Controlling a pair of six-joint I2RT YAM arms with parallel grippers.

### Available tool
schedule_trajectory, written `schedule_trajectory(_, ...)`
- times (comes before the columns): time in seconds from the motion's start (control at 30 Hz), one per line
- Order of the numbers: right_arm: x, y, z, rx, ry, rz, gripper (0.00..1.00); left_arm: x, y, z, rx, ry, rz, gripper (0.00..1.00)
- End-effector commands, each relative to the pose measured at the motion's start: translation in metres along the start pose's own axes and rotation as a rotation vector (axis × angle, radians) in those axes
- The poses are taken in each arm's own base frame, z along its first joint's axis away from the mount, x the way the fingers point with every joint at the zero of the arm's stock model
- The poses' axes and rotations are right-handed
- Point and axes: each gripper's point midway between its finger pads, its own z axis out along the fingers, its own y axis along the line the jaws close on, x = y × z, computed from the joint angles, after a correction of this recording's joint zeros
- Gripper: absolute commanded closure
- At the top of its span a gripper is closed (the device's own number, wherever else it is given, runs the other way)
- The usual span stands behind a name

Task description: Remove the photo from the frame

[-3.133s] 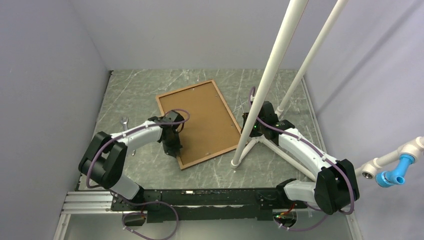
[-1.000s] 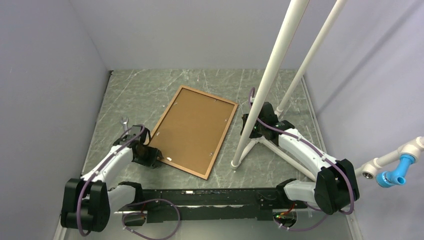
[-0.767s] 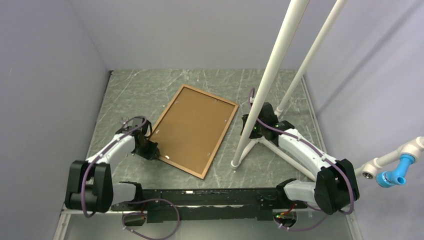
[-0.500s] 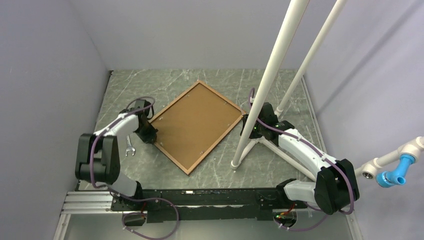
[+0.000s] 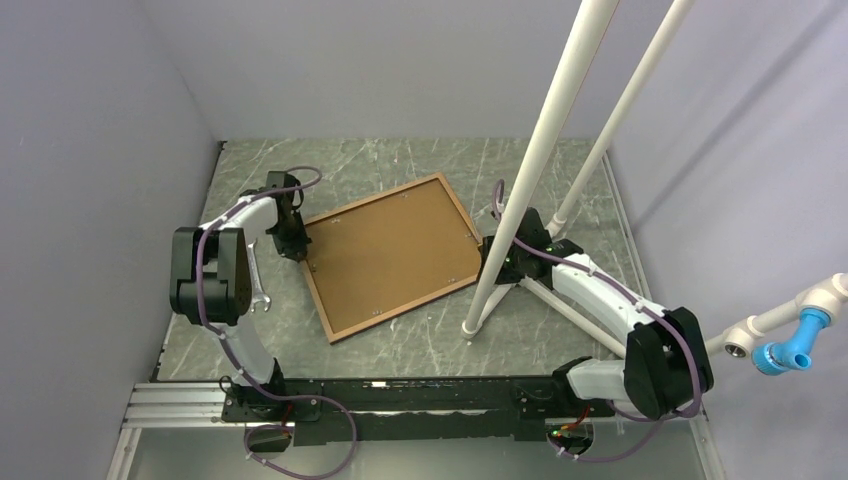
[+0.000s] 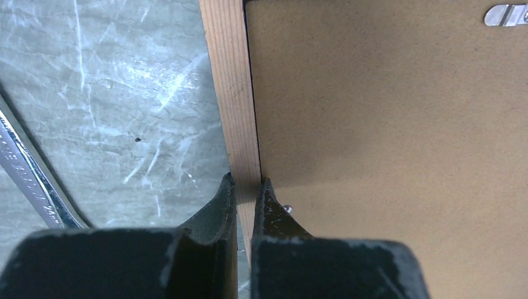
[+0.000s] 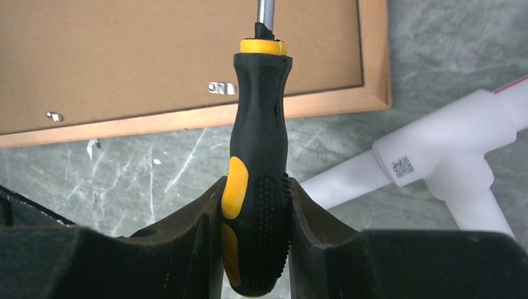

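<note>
The frame (image 5: 390,255) lies back side up in the middle of the table, brown backing board (image 6: 386,137) inside a light wood rim (image 6: 233,93). The photo is hidden under the board. My left gripper (image 5: 294,243) is at the frame's left corner, and in the left wrist view it (image 6: 247,187) is shut on the wood rim, one finger outside and one on the board. My right gripper (image 7: 255,185) is shut on a black and yellow screwdriver (image 7: 258,143) and hovers just off the frame's right edge (image 5: 497,255), with the shaft pointing over the board.
A white pipe stand (image 5: 540,150) rises from feet (image 7: 436,149) right of the frame, close to my right arm. A metal wrench (image 6: 28,180) lies on the marbled table left of the frame. Small metal tabs (image 7: 222,88) sit along the board's edge.
My left gripper closed on the frame's rim and swung toward the back, turning the frame clockwise on the table. The right arm with the screwdriver barely moved.
</note>
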Motion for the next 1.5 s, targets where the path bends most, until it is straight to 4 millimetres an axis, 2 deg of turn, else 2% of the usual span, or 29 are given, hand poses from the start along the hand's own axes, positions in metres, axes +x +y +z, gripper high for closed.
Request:
schedule_trajectory(0.0, -0.004, -0.003, -0.006, 0.041, 0.012, 0.038, 1.0, -0.005, 0.009, -0.006, 0.0, 0.008, 0.117, 1.0)
schedule_trajectory(0.13, 0.013, 0.001, -0.004, 0.012, 0.106, 0.06, 1.0, -0.004, 0.008, -0.003, 0.002, 0.033, 0.097, 1.0)
schedule_trajectory(0.27, 0.028, -0.006, -0.002, 0.054, 0.185, 0.08, 1.0, -0.008, 0.008, -0.001, -0.001, 0.044, 0.087, 1.0)
schedule_trajectory(0.37, 0.03, -0.008, -0.001, 0.078, 0.222, 0.092, 1.0, -0.013, 0.009, 0.0, -0.006, 0.04, 0.082, 1.0)
schedule_trajectory(0.5, 0.033, -0.01, 0.001, 0.106, 0.289, 0.109, 1.0, -0.011, 0.009, 0.005, -0.003, 0.058, 0.081, 1.0)
schedule_trajectory(0.8, 0.041, -0.005, -0.002, 0.084, 0.327, 0.143, 1.0, -0.009, 0.006, 0.007, 0.011, 0.067, 0.076, 1.0)
schedule_trajectory(1.07, 0.038, 0.006, -0.006, 0.026, 0.31, 0.131, 1.0, -0.009, 0.007, 0.006, 0.007, 0.065, 0.078, 1.0)
schedule_trajectory(1.17, 0.041, 0.004, -0.005, 0.033, 0.311, 0.131, 1.0, -0.008, 0.007, 0.006, 0.007, 0.068, 0.079, 1.0)
schedule_trajectory(1.3, 0.044, -0.002, -0.001, 0.056, 0.311, 0.131, 1.0, -0.007, 0.007, 0.007, 0.006, 0.07, 0.079, 1.0)
schedule_trajectory(1.47, 0.038, -0.004, 0.009, 0.07, 0.298, 0.143, 1.0, -0.009, 0.012, 0.008, -0.022, 0.064, 0.081, 1.0)
